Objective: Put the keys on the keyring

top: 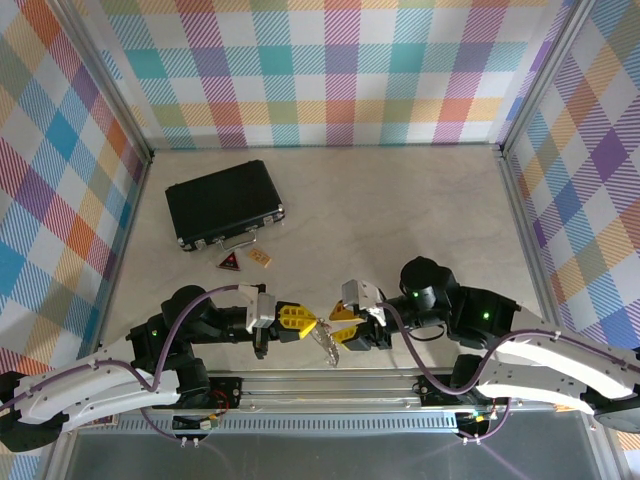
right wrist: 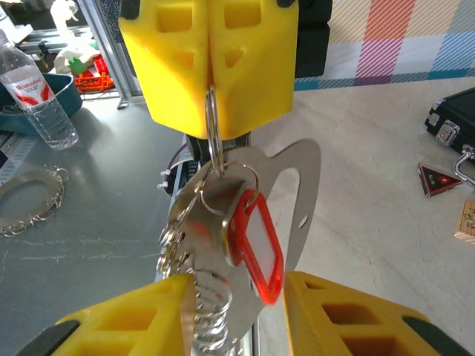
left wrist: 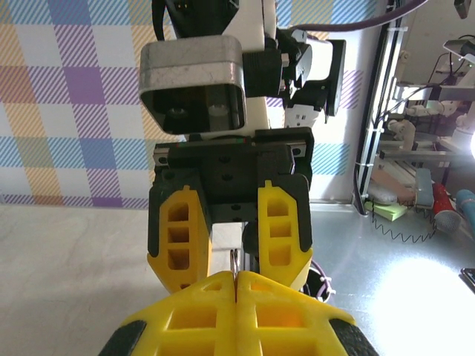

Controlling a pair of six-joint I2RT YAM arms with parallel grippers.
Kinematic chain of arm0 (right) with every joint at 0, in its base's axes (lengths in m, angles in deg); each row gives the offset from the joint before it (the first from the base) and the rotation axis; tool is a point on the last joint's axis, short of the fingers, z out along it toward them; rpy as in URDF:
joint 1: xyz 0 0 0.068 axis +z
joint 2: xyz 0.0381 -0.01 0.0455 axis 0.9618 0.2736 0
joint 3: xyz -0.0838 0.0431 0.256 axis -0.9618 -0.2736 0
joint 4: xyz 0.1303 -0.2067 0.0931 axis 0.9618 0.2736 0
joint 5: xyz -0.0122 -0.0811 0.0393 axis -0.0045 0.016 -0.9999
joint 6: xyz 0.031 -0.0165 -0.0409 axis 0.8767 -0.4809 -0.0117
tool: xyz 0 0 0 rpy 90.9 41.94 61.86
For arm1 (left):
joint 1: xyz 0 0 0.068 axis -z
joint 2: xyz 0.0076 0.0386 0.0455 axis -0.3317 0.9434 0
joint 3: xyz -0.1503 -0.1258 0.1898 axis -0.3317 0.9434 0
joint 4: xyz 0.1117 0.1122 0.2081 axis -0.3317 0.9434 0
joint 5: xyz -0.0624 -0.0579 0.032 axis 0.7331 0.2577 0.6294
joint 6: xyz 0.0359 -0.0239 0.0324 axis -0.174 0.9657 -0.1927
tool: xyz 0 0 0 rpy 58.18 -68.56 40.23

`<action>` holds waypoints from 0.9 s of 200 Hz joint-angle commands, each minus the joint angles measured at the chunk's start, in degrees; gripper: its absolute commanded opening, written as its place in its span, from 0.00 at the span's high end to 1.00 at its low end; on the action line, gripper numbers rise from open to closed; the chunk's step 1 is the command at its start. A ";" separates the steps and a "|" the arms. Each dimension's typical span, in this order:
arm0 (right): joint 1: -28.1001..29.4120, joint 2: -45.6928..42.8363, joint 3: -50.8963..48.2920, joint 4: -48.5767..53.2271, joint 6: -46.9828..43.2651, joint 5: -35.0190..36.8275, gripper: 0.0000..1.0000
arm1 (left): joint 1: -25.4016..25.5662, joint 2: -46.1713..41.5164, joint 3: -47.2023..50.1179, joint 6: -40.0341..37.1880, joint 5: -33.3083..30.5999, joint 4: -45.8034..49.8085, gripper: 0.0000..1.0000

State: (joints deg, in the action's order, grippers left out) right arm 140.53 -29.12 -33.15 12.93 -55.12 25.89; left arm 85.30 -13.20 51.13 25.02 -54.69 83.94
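Hanging from the clenched fingers (right wrist: 245,67) of the left gripper (right wrist: 210,130) is a thin wire ring (right wrist: 211,141), pinched edge-on between the two yellow tips at the top centre of the right wrist view. A second small ring links it to the keyring (right wrist: 300,185), a flat grey-silver D-shaped loop that fills the middle of that frame, its bumpy row of metal bits running down its left edge. The key (right wrist: 256,245) hangs in front of the loop's lower middle, its red plastic head tilted down to the right. I cannot make out its blade among the other metal.

The right gripper (top: 335,325) has its fingers spread apart at the bottom of the right wrist view. The lower end of the keyring and the red head sit between them, and the coil at the loop's edge is just beside the fingertip in the lower left. I cannot tell whether either tip presses on the metal.

Seen from the top camera, the two grippers meet tip to tip at lower centre, above the near edge of the tabletop (top: 400,200), with the metal cluster between them. A black case (top: 225,203) lies in the upper left. A dark triangular tag (top: 229,262) and a tan tag (top: 260,259) sit side by side just below it.
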 commanded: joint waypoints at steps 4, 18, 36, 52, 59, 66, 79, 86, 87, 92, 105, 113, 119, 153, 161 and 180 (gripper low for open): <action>0.17 -0.20 -1.01 -4.29 1.68 -0.26 0.64 | 0.07 -0.52 0.55 0.94 -0.14 -3.75 1.00; 0.17 0.20 -1.30 -5.09 1.68 -0.29 0.63 | 0.07 -0.52 0.54 1.18 -0.03 -4.07 1.00; 0.17 0.90 -1.65 -6.41 1.68 -0.46 0.63 | 0.08 -0.44 0.32 1.26 0.15 -3.98 1.00; 0.25 1.66 -1.85 -7.66 1.68 -1.33 0.63 | 0.07 -0.43 0.11 1.19 -0.03 -3.92 1.00; 0.18 2.09 -1.94 -8.09 1.68 -1.80 0.62 | 0.07 -0.43 0.02 1.15 -0.11 -3.74 1.00; 0.21 2.43 -2.07 -8.47 1.68 -2.12 0.61 | 0.07 -0.37 -0.07 1.12 -0.17 -3.70 1.00; 0.25 2.87 -2.31 -9.38 1.68 -2.63 0.60 | 0.10 -0.28 -0.24 0.96 -0.34 -3.52 1.00; 0.19 3.04 -2.51 -9.81 3.65 -2.91 0.60 | 0.07 -0.23 -0.25 0.92 -0.47 -3.44 1.00; 0.20 3.10 -2.53 -9.86 3.68 -2.92 0.60 | 0.07 -0.24 -0.25 0.92 -0.43 -3.43 1.00; 0.16 3.21 -2.54 -10.06 3.81 -3.20 0.60 | 0.07 -0.25 -0.25 0.92 -0.60 -3.35 1.00; 0.20 3.44 -2.64 -10.49 3.95 -3.91 0.58 | 0.07 -0.34 -0.25 0.75 -0.90 -3.16 1.00; 0.21 3.44 -2.70 -10.63 4.06 -4.15 0.58 | 0.07 -0.40 -0.21 0.74 -1.13 -3.04 1.00; 0.20 3.43 -2.79 -10.78 4.20 -4.11 0.58 | 0.07 -0.39 -0.15 0.74 -1.24 -3.16 1.00; 0.14 3.61 -4.11 -13.89 5.76 -3.10 0.58 | 0.07 -0.26 -0.07 0.63 -1.52 -3.35 1.00; 0.21 3.90 -4.39 -14.90 6.33 -2.74 0.59 | 0.12 -0.25 0.01 0.62 -1.73 -3.30 1.00; 0.23 4.21 -5.42 -17.21 7.47 -2.27 0.60 | 0.07 -0.41 0.34 0.66 -2.15 -3.26 1.00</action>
State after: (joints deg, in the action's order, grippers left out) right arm 140.53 -25.26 -37.20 1.09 -50.14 23.68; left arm 85.30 -13.04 51.22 25.87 -55.89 83.81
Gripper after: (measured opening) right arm 0.405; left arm 0.059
